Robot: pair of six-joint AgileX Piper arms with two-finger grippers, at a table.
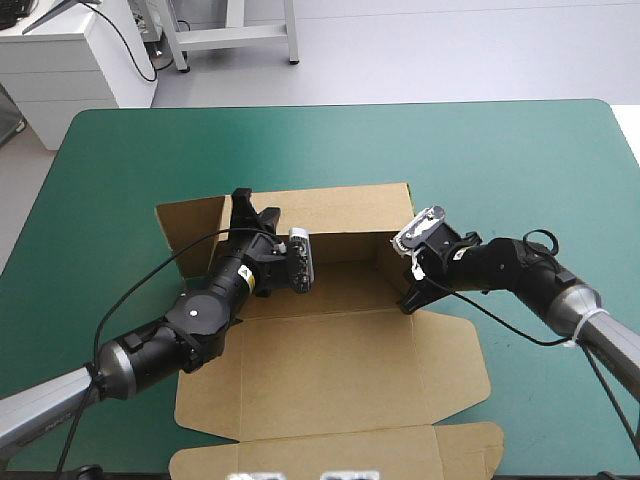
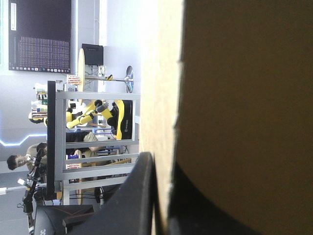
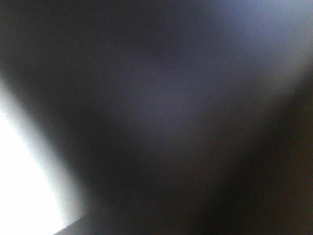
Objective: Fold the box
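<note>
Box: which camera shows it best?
The high view: nearly the whole box shows, far walls raised, lid flat nearer. The left wrist view shows only one wall close up; the right wrist view shows nothing recognisable of it.

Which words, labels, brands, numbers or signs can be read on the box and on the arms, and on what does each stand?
No text can be read.
The box: plain brown board, no print showing.
The yellow label on the left arm: too small to read.
The right wrist view: too blurred to show any text.
</note>
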